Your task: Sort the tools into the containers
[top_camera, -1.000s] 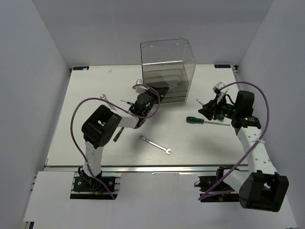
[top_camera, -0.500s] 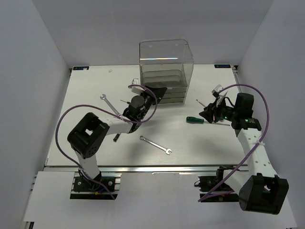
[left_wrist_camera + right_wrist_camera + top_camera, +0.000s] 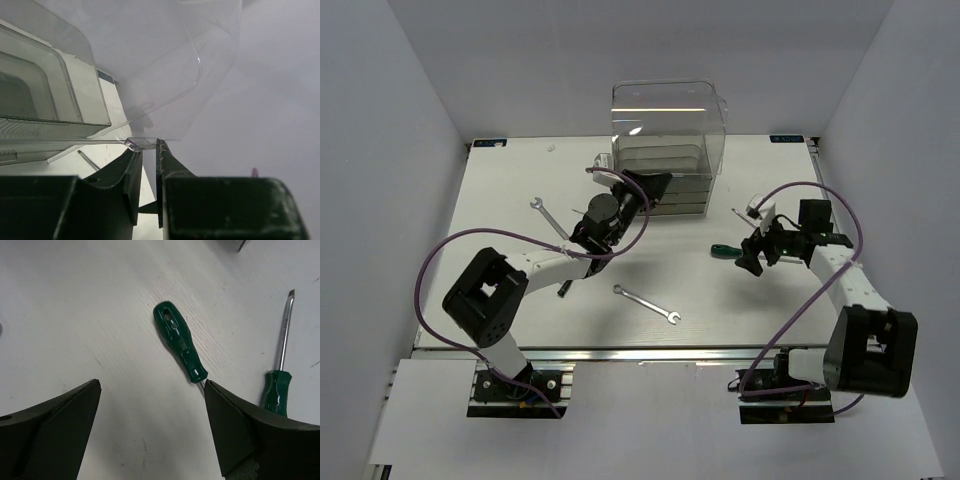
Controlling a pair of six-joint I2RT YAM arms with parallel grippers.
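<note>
Left gripper (image 3: 148, 150): we log it pinched on a clear rim of the containers (image 3: 150, 60). Right gripper (image 3: 150, 390): we log jaws wide apart above a green screwdriver (image 3: 180, 342).

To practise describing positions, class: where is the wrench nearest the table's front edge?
In the top view the wrench lies near the table's front centre, in front of the clear box and left of the green screwdriver.
</note>
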